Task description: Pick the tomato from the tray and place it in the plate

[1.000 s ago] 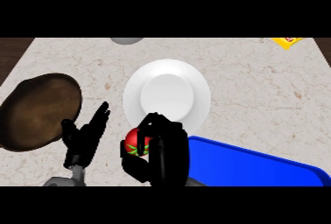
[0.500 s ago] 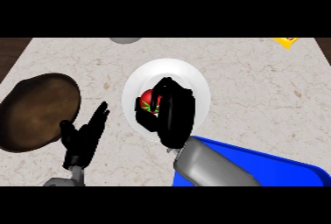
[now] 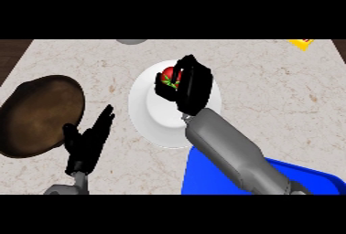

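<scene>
Nearest, at the worktop's near edge toward its right corner, lies the blue tray point(image 3: 209, 176), with the grey right forearm point(image 3: 233, 155) passing over its left part and hiding much of it. Left of the tray, also by the near edge, the left hand point(image 3: 84, 141) rests open, its fingers straight and pointing away from the robot, holding nothing and touching none of the other things. Just beyond and to the left of that hand sits a dark brown round pan point(image 3: 37, 114), close to the worktop's left edge.

Further in, near the middle of the worktop, is the white plate point(image 3: 145, 109); its near rim meets the tray's far left corner in this view, though whether they touch cannot be told. The right hand point(image 3: 192, 89) is over the plate's far half, fingers and thumb curled round the tomato point(image 3: 169, 75), whose red skin and green stalk show at the hand's left side. Whether the tomato touches the plate cannot be told.

At the far edge, a grey round thing point(image 3: 132, 41) shows in part, and a yellow thing point(image 3: 302, 43) sits by the far right corner.
</scene>
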Controlling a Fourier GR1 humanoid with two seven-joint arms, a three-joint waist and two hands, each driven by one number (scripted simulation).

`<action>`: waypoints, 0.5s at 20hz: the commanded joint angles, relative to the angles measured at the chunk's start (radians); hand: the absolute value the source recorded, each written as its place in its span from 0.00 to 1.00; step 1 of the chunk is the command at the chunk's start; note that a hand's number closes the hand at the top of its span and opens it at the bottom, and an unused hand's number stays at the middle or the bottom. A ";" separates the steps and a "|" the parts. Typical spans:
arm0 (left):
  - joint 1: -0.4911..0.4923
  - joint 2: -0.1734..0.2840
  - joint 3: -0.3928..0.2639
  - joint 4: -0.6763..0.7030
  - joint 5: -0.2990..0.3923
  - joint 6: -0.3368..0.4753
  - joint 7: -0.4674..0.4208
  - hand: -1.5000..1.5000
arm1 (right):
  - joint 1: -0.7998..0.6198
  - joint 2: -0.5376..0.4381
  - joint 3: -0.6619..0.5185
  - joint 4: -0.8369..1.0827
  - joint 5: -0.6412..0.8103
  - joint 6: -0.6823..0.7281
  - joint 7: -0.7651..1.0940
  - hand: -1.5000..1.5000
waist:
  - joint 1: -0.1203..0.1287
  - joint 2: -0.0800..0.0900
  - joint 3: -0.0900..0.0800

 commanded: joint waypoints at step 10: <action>0.015 -0.002 -0.011 0.010 0.002 -0.027 0.001 0.50 | -0.014 0.003 -0.134 0.243 -0.477 0.182 -0.371 0.00 | 0.028 0.025 -0.003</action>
